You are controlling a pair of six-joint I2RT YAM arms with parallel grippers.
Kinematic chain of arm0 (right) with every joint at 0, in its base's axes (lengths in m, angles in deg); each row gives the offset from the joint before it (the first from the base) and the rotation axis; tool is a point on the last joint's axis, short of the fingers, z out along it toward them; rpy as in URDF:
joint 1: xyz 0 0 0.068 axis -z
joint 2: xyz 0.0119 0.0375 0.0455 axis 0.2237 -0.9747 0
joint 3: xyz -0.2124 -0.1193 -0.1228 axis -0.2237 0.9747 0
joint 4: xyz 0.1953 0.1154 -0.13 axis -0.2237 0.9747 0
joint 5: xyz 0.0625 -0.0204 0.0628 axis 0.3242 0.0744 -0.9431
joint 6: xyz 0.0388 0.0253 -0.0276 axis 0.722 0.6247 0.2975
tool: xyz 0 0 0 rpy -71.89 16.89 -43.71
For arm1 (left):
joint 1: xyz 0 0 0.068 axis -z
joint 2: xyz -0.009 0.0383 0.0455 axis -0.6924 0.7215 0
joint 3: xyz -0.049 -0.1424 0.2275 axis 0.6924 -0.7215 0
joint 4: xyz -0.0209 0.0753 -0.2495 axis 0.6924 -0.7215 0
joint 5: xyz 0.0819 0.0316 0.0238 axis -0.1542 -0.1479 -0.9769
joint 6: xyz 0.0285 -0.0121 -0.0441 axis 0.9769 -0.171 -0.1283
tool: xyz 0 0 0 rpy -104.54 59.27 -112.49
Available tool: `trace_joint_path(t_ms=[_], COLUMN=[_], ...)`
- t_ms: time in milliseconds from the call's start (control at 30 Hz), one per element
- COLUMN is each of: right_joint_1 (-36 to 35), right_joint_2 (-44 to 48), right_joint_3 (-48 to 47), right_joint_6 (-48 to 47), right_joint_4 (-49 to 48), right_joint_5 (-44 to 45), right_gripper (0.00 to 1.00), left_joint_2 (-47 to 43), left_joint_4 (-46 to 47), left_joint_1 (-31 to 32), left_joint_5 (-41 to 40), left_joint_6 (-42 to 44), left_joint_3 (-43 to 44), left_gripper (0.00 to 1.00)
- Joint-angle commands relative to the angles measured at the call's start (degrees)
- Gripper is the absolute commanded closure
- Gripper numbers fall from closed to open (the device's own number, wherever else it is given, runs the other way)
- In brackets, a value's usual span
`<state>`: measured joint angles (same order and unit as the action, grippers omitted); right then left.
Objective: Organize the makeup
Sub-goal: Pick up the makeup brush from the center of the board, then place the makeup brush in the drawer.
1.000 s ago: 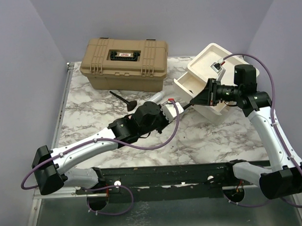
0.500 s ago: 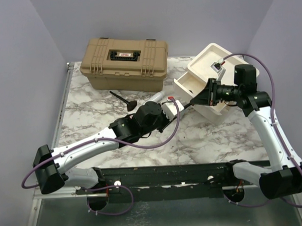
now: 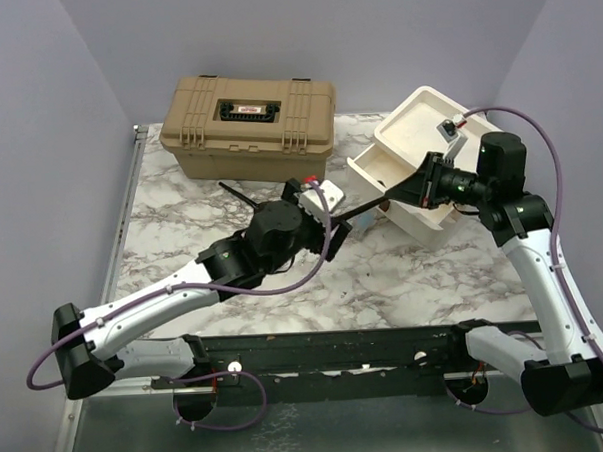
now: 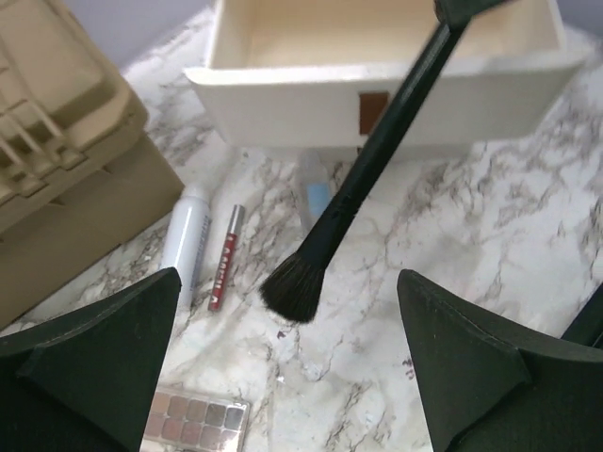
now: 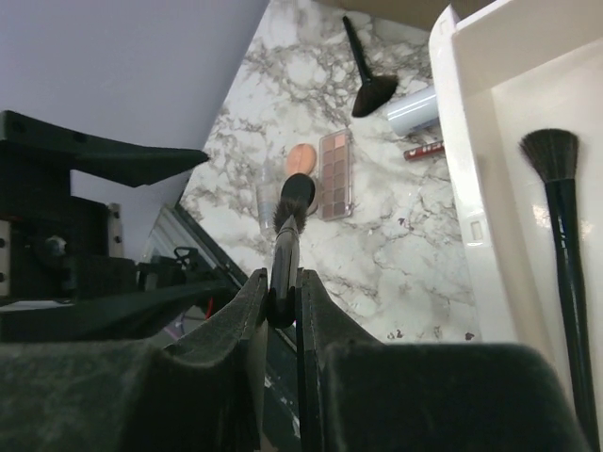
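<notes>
Only the right wrist view shows a second brush (image 5: 563, 245) in the drawer (image 5: 468, 160); right tool (image 5: 281, 294) clamps a black brush (image 5: 286, 240), left tool (image 4: 287, 282) gapes empty above marbled desk (image 4: 452, 235), lavender walls (image 3: 38, 147).

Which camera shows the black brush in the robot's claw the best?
The left wrist view: the brush shows side-on, long handle down to fluffy tip. The right wrist view sees it end-on, pinched in the right claw. The top view shows only a thin dark stick.
</notes>
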<state>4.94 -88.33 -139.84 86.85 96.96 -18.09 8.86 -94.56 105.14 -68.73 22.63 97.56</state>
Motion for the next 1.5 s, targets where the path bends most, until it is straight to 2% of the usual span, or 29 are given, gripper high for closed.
trace_joint_path(t_ms=[0, 267, 400, 533, 733, 933, 1267, 1467], right_joint_1=[-0.35, -0.34, -0.36, -0.32, -0.34, -0.33, -0.36, -0.36], right_joint_2=[3.21, 13.03, 14.90, 16.42, 19.49, 21.26, 19.36, 19.23], right_joint_3=[1.54, 9.67, 9.43, 9.52, 11.59, 12.97, 14.46, 16.27], right_joint_6=[3.29, 11.07, 11.35, 11.94, 15.16, 18.19, 19.51, 20.66], right_joint_4=[-4.12, -18.14, -16.33, -14.94, -15.06, -13.96, -10.55, -12.45], right_joint_5=[7.18, 17.40, 24.92, 30.21, 39.02, 47.60, 48.93, 47.39], right_gripper=[1.00, 1.00, 1.00, 1.00, 1.00, 1.00, 1.00, 1.00], left_joint_2=[-6.98, -10.44, -10.47, -9.25, -7.66, -6.93, -7.11, -7.89], left_joint_4=[6.10, 7.59, 7.30, 4.40, 1.20, 1.16, 1.25, 1.23], left_joint_1=[-0.29, -2.33, -3.57, -5.90, -13.12, -15.19, -16.50, -17.06], left_joint_5=[-8.25, -14.38, -14.14, -17.69, -11.67, -8.38, -7.67, -8.09], left_joint_6=[-5.52, -9.01, -11.33, -15.69, -21.72, -22.80, -23.91, -24.31], left_joint_3=[-2.61, -5.12, -5.39, -5.11, -4.34, -4.67, -5.31, -6.15], left_gripper=[0.01, 0.01, 0.01, 0.01, 0.01, 0.01, 0.01, 0.01])
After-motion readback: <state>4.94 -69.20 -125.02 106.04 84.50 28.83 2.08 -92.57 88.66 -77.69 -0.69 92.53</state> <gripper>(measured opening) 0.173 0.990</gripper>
